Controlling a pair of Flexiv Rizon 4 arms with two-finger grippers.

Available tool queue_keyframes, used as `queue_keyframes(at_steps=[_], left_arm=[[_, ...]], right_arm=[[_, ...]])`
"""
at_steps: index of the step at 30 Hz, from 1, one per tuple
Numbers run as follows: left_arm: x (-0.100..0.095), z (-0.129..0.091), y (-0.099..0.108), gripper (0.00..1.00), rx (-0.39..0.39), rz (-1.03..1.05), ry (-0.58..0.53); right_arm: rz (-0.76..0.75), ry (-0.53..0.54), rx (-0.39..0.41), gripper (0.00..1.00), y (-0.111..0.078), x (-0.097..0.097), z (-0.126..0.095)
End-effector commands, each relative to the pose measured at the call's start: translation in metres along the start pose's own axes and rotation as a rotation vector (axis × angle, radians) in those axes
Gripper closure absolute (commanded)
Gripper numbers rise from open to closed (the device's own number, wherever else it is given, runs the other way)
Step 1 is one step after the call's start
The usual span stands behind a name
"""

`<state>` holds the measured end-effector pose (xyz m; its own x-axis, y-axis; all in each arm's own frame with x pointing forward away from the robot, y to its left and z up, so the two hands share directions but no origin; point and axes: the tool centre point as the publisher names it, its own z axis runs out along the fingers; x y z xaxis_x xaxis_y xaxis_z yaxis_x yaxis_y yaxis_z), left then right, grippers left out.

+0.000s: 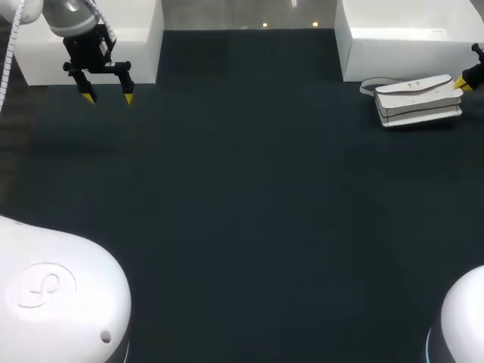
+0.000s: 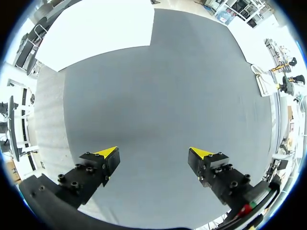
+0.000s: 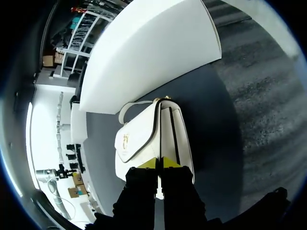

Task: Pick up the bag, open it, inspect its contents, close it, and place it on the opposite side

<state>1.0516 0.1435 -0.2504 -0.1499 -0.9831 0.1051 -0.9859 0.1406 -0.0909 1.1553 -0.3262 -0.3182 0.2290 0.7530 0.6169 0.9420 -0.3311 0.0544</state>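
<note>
The dark table (image 1: 242, 212) is recorded as the largest item. Two white boxes are set at its far edge, one at the left corner (image 1: 144, 45) and one at the right corner (image 1: 408, 45); their contents cannot be made out. The white bag (image 1: 417, 100) is found lying on the table's right side, just in front of the right box, with its flap closed, so its contents are hidden. A strap loop (image 1: 368, 87) is seen at its end toward the middle of the table. The right gripper (image 1: 461, 83) is placed at the bag's outer end, fingers drawn almost together and pinching that edge. The left gripper (image 1: 107, 97) is held above the far left of the table, fingers spread wide with nothing between them.
</note>
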Motion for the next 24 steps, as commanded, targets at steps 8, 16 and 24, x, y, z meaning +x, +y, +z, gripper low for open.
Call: queue_keyframes(at_steps=[8,16,24], left_arm=[[0.001,0.000,0.001,0.00,-0.006,0.009,0.002],[0.001,0.001,0.004,0.00,-0.006,0.011,0.005],[0.001,0.002,0.004,0.00,-0.007,0.017,0.012]], right_arm=[[0.037,-0.041,0.101,0.23,0.013,0.001,0.002],[0.037,-0.040,0.096,0.00,0.008,-0.001,-0.001],[0.049,-0.055,0.115,0.00,-0.012,-0.006,0.002]])
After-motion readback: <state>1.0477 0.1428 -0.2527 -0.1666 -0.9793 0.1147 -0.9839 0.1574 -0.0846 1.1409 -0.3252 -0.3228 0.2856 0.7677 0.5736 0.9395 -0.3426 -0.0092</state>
